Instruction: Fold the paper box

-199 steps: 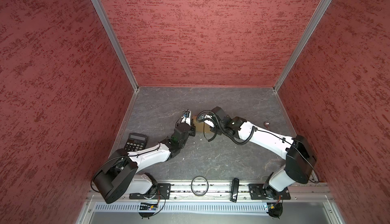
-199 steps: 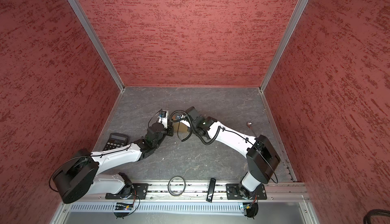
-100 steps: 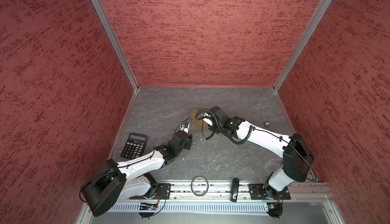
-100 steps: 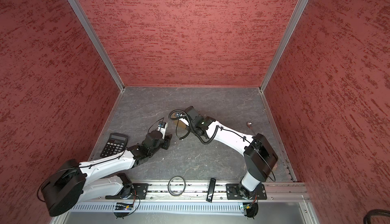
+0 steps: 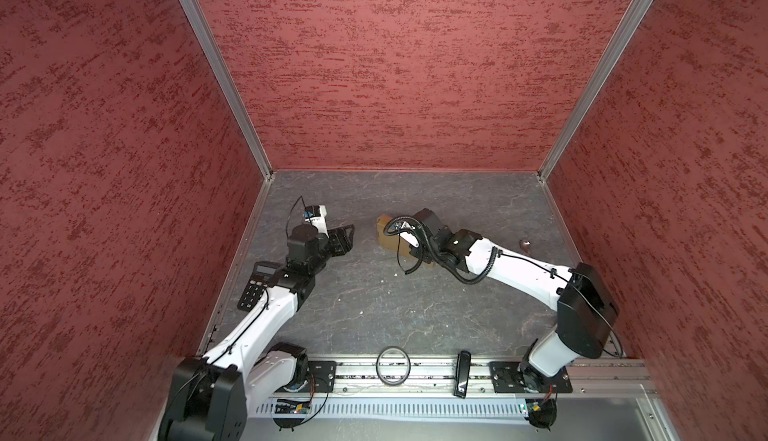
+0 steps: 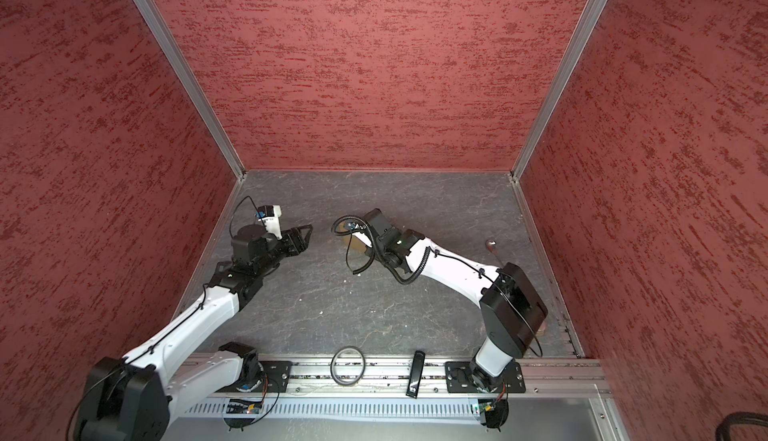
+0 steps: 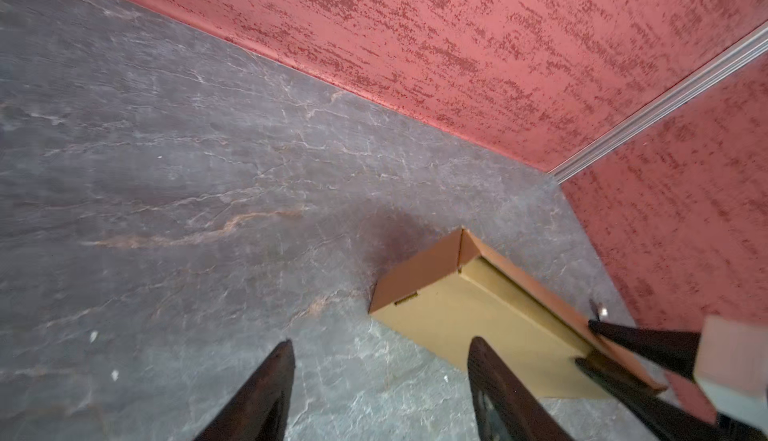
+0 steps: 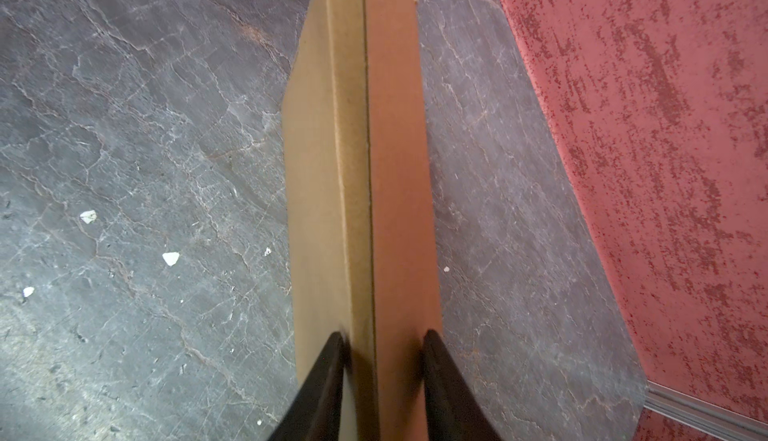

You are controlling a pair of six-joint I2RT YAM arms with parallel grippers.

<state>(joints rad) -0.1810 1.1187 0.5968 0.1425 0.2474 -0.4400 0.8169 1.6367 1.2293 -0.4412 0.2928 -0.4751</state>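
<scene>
Right tool (image 8: pixel 384 335): clenched on the paper box (image 8: pixel 361 148). One finger presses the paler tan face and the other the redder brown face, at the near end of the box. The grip is clear in both wrist views. In both top views my wrist, its camera and a loop of black cable cover the fingers.

The paper box (image 5: pixel 384 231) is over the bench (image 5: pixel 374 306), at the end of my right arm. In both top views only one corner and a strip of tan show past the wrist. I cannot tell whether its lower edge rests on the bench or hangs just above it. The left wrist view shows one broad tan face (image 7: pixel 457 314) with brown walls folded along two sides; its far end is cut off behind my right fingers.

Left tool (image 7: pixel 380 341): released, fingers spread with only bare bench between them. It sits beside the box (image 6: pixel 353 245), apart from it, on the side away from my right arm (image 5: pixel 351 237).

Calculator (image 5: pixel 257 289): well apart from the box, beyond the left tool, half hidden under my left forearm.

A small dark thing (image 5: pixel 525 244) lies well off the box's other side. It is too small to name.

White flecks (image 8: pixel 170 258) lie on the bench just beside the box.
</scene>
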